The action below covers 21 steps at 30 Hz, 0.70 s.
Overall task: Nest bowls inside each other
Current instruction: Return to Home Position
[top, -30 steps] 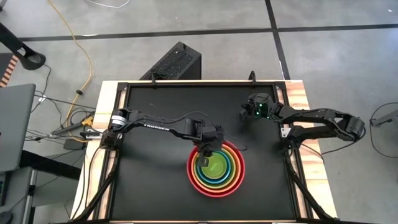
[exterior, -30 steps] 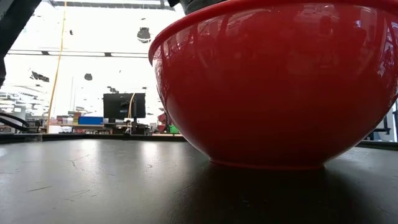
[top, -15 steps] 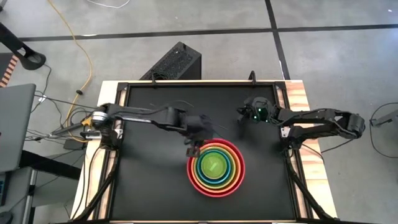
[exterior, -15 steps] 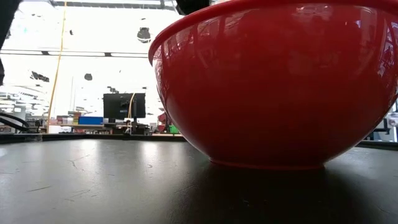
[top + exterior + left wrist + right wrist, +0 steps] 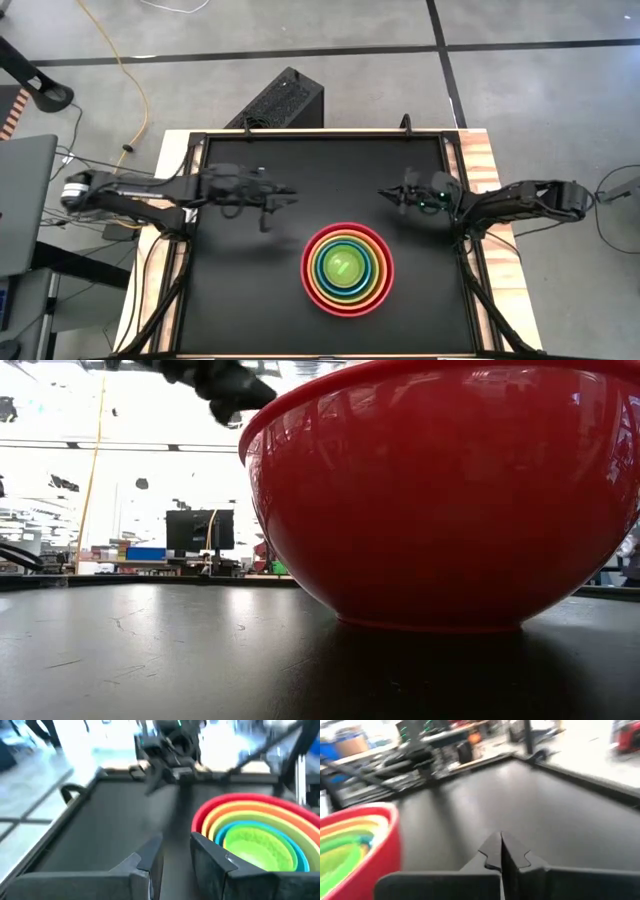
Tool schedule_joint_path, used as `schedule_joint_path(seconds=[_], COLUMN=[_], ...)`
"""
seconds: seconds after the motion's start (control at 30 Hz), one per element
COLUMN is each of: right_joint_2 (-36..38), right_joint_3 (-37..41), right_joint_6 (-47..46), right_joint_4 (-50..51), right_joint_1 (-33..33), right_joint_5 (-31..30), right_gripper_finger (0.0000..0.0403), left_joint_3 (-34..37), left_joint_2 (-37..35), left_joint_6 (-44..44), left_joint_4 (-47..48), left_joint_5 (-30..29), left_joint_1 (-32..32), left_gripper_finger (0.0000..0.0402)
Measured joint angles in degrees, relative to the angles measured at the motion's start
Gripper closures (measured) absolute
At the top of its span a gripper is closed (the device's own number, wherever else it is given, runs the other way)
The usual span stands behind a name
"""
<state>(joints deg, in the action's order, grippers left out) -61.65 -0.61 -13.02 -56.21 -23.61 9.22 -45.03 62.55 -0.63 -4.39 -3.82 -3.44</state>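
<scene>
**Inspector:** Position of the bowls (image 5: 348,268)?

**Assessor:** They are nested in one stack on the table (image 5: 240,290), slightly toward the right arm's side of centre. The red bowl (image 5: 450,490) is outermost and sits on the surface. The green bowl (image 5: 343,266) is innermost.

**Inspector:** Any lettering?

**Assessor:** The left arm carries some.

**Inspector:** Grippers?

**Assessor:** The left gripper (image 5: 176,842) is over the table, well apart from the stack. Its fingers are parted by a narrow gap with nothing between them. The right gripper (image 5: 500,842) is near the right edge, also clear of the stack, with its fingers pressed together and empty.

**Inspector:** Surroundings?

**Assessor:** The table has a black top with wooden side rails. The floor (image 5: 330,40) is grey with dark lines, and a yellow cable (image 5: 120,70) runs across it. A black box (image 5: 285,100) stands behind the table. A monitor (image 5: 200,530) stands in the bright room beyond.
</scene>
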Motion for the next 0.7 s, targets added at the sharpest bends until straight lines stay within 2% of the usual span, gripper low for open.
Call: schedule_joint_path(seconds=[0.13, 0.2, 0.33, 0.5, 0.7], right_joint_2=[-0.7, -0.8, -0.9, -0.8, 6.9], right_joint_3=[-1.8, -2.2, -2.5, -2.5, -1.2], right_joint_6=[0.8, 0.9, 1.4, 0.1, -2.0], right_joint_4=[0.2, 0.3, 0.3, 0.6, 10.2], right_joint_1=[-0.9, -0.9, -0.9, -0.9, -0.9], right_joint_5=[7.2, 7.6, 7.3, 7.5, 6.4], right_gripper_finger=[0.0398, 0.0398, 0.0396, 0.0395, 0.0395], left_joint_3=[12.8, 17.7, 25.0, 30.9, 36.3], left_joint_2=[-8.6, -12.6, -20.8, -31.8, -42.3], left_joint_6=[1.7, 2.8, 4.5, 3.3, 1.2], left_joint_4=[-10.9, -13.9, -14.2, -11.9, -11.6], left_joint_5=[0.0, 0.1, 0.1, 0.1, 0.0], left_joint_1=[-1.4, -2.1, -3.2, -3.3, -3.3], left_gripper_finger=[0.0315, 0.0315, 0.0315, 0.0315, 0.0315])
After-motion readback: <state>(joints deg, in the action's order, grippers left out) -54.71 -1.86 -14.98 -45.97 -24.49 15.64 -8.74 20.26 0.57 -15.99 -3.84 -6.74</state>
